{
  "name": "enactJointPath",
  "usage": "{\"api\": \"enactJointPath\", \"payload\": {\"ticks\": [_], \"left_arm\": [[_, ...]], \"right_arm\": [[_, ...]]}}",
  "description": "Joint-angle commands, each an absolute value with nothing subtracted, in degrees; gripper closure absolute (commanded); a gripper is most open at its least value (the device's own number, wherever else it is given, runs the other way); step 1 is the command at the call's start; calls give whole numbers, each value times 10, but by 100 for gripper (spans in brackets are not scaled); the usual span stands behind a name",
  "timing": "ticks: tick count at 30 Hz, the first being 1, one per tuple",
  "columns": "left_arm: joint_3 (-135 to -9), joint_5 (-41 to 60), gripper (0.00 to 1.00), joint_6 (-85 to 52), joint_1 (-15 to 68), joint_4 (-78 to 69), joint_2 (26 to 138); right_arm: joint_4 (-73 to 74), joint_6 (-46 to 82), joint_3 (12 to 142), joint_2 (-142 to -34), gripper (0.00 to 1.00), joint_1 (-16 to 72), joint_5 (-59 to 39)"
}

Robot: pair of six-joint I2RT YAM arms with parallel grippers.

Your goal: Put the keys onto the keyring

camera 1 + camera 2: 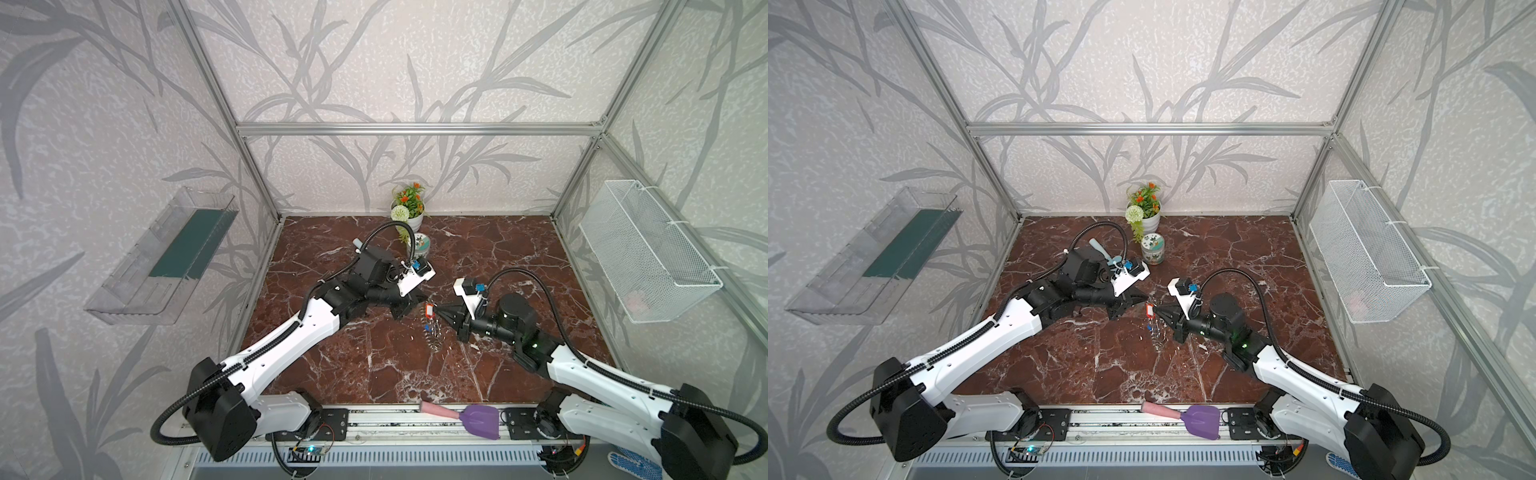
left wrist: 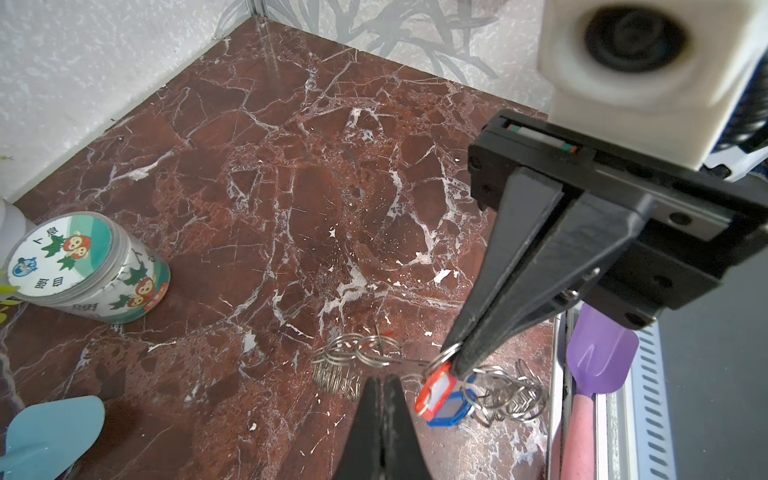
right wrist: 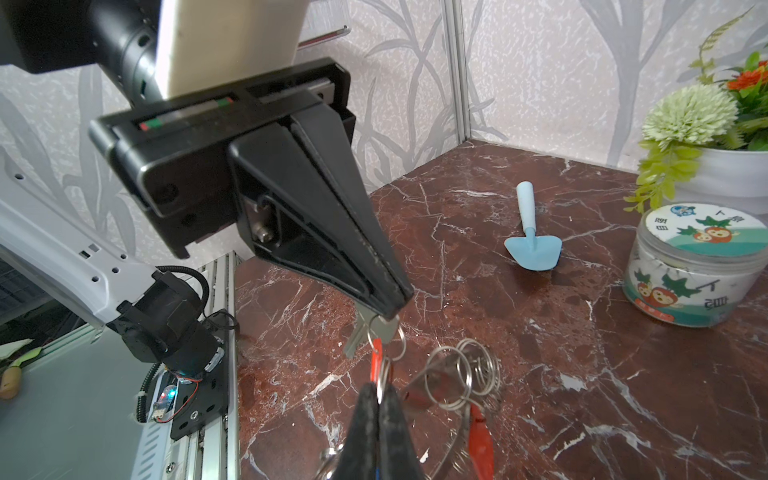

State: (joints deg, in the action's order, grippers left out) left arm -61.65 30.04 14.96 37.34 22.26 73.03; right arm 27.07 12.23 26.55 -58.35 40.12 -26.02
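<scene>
Centrally, left tool (image 3: 388, 309) and right tool (image 2: 455, 363), both pinched tight, left on metal keyring, right on red key (image 2: 434, 388) (marble (image 2: 291, 187) free around).

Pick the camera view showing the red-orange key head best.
The left wrist view: the red-orange key head faces the camera, close. The right wrist view shows it edge-on; both top views show a tiny rectangle.

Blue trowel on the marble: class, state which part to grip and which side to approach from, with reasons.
Grip the blue trowel by its handle, coming down from above and closing across it. The handle is slim and rounded, with bare tabletop either side; the blade is broad and lies low, probably too wide to pinch.
</scene>
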Motion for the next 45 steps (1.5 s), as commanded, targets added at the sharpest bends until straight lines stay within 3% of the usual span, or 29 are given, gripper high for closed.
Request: {"api": "enactJointPath", "payload": {"ticks": [1, 12, 16, 18, 45], "left_arm": [[-603, 167, 100, 178, 347, 242, 731], [-589, 183, 100, 150, 349, 235, 721], [-578, 210, 96, 119, 350, 208, 712], [-576, 224, 100, 110, 349, 207, 713], [-575, 308, 100, 103, 409, 217, 735]], "right_arm": [[282, 134, 282, -567, 100, 392, -300], [319, 163, 292, -578, 100, 366, -331], [326, 166, 297, -586, 100, 362, -334], [336, 175, 296, -588, 100, 356, -336], [397, 205, 292, -599, 100, 341, -345]]}}
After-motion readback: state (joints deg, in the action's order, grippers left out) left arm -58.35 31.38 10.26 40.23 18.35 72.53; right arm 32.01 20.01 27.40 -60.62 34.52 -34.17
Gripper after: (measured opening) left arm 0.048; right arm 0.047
